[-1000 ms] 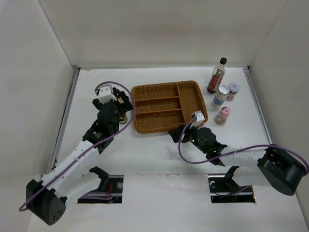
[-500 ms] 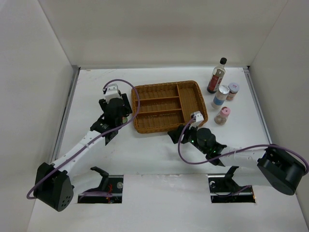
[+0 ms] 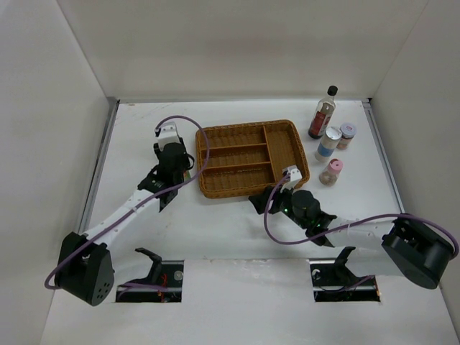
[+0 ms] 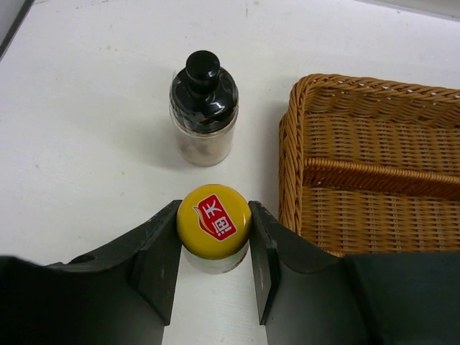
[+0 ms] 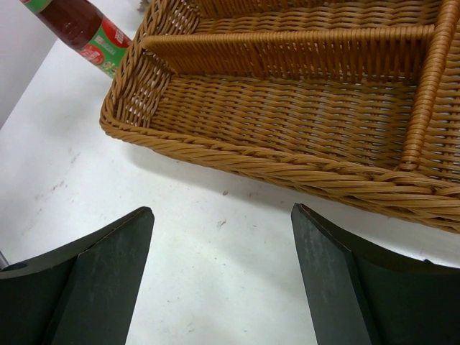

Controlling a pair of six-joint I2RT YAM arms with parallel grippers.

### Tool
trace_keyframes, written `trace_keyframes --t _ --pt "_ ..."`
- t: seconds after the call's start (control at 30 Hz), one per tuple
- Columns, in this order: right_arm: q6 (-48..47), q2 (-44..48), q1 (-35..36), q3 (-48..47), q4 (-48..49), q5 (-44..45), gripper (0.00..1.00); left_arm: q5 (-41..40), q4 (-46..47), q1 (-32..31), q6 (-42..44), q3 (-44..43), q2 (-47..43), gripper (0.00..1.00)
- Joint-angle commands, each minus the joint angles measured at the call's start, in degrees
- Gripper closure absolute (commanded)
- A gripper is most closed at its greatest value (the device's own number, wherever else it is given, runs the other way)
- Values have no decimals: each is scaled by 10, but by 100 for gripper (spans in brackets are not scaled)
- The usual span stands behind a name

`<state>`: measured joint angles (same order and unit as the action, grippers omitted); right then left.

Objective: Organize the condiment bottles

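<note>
Yellow-red-capped bottle (image 4: 213, 215): upright, just left of wicker tray (image 4: 374, 165), near small black-capped bottle (image 4: 203, 108); cap pinched by left gripper (image 4: 214, 223); probably light, rigid, slick, body grip safer; right gripper (image 5: 221, 212) wide, empty

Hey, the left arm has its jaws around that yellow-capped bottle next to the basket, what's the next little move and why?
Probably a short straight lift. The left gripper has its jaws seemingly pressed against both sides of the yellow-capped bottle, which stands on the table. The basket rises right beside it, so the bottle likely must clear that rim before moving over.
</note>
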<state>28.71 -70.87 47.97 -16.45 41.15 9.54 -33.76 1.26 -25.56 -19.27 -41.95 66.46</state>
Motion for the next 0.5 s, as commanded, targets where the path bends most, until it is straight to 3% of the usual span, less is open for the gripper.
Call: trace_keyframes --t 0.0,0.2,0.47 --pt "-6 2 7 -19 30 -8 16 -26 52 -16 16 -29 -39 81" --pt "-5 3 7 -20 29 -9 16 -41 68 -36 63 -111 -46 81" --pt "-5 -1 7 -19 31 -10 16 -12 135 -40 90 -224 54 81"
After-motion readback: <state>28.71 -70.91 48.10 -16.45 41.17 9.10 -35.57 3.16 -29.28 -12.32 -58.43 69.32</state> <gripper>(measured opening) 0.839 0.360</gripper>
